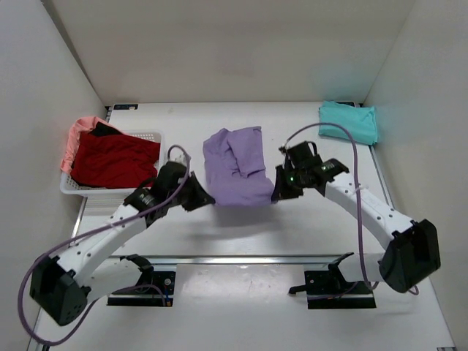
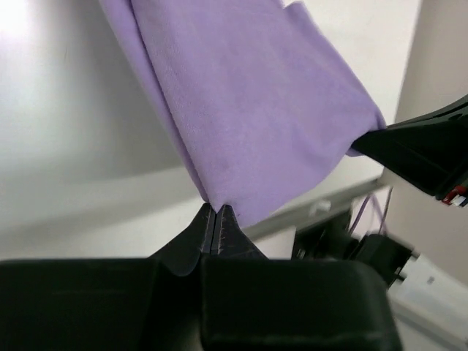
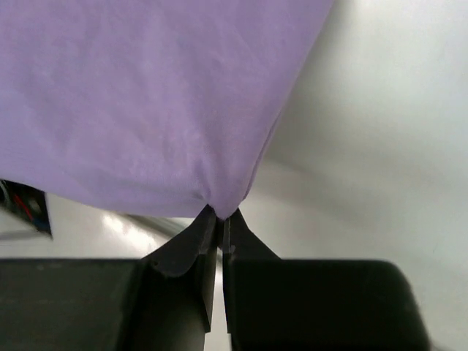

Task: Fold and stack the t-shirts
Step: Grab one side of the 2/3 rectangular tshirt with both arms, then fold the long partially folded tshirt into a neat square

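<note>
Clamping of the lavender t-shirt's (image 1: 235,167) near corners is effected by left gripper (image 2: 217,216) and right gripper (image 3: 219,217); bare surface (image 1: 292,228) is exposed nearer.

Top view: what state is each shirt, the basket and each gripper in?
lavender t-shirt, partly folded, near corners gripped
teal t-shirt, folded, far right
red t-shirt, crumpled in basket
salmon-pink t-shirt, crumpled at basket's left edge
basket, upright, filled
left gripper, shut on lavender t-shirt
right gripper, shut on lavender t-shirt
</note>
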